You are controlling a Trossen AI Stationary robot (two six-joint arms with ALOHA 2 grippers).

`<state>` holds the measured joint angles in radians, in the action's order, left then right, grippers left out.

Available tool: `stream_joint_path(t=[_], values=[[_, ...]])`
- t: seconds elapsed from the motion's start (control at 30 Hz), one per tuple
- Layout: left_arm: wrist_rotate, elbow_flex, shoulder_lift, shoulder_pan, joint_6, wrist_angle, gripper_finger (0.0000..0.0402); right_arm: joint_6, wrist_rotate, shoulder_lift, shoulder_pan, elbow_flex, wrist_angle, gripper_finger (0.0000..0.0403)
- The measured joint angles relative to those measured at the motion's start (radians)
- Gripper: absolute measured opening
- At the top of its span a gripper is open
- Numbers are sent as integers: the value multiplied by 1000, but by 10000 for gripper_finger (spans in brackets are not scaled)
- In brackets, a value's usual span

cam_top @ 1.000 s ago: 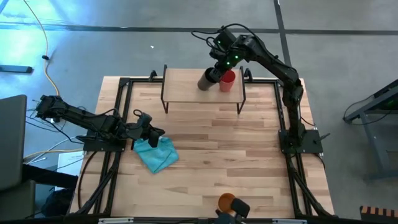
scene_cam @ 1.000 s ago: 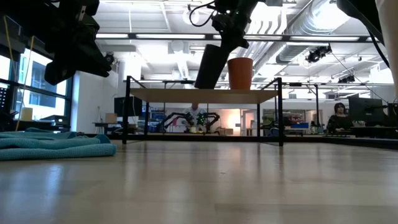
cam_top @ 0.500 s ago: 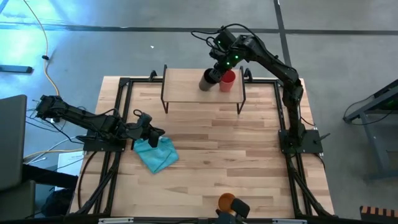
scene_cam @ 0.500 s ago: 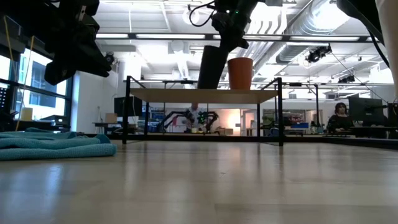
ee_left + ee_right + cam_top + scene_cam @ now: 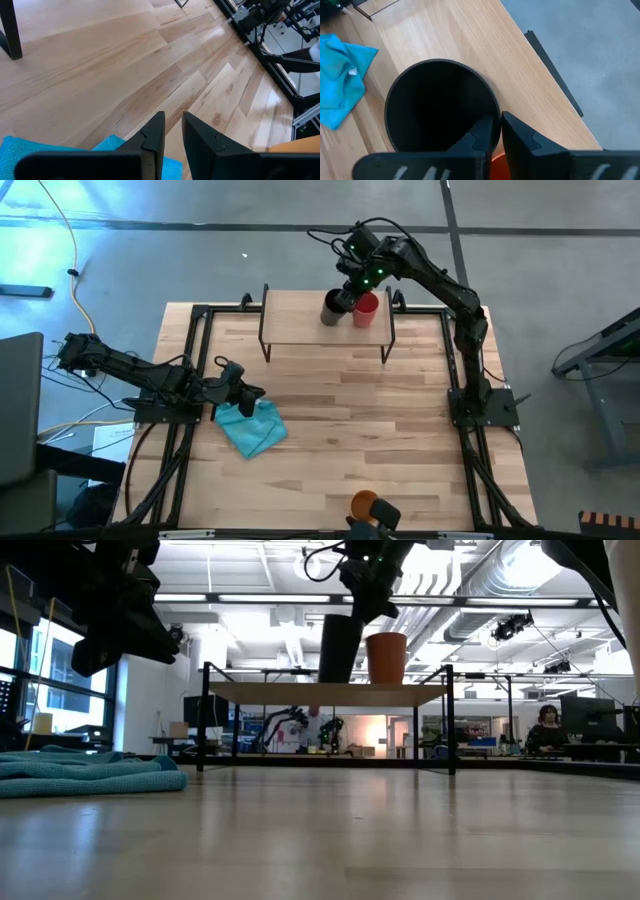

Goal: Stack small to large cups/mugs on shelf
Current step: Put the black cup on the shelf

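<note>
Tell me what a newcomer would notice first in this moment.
The right gripper at the shelf, far side of the table, its jaws pinching the rim of the black cup, which stands upright on the shelf beside the red cup. Next, the light blue cloth crumpled on the table's near left, with the left gripper hovering just by it. A yellow-orange cup sits at the table's near edge.
</note>
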<state>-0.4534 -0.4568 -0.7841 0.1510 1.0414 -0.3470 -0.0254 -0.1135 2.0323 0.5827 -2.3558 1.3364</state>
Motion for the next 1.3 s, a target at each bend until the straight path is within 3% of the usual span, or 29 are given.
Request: stream_joint_path(t=[1.3], values=[[0, 0, 0, 0, 0, -1, 56, -1, -18, 0, 8, 0, -55, 61]])
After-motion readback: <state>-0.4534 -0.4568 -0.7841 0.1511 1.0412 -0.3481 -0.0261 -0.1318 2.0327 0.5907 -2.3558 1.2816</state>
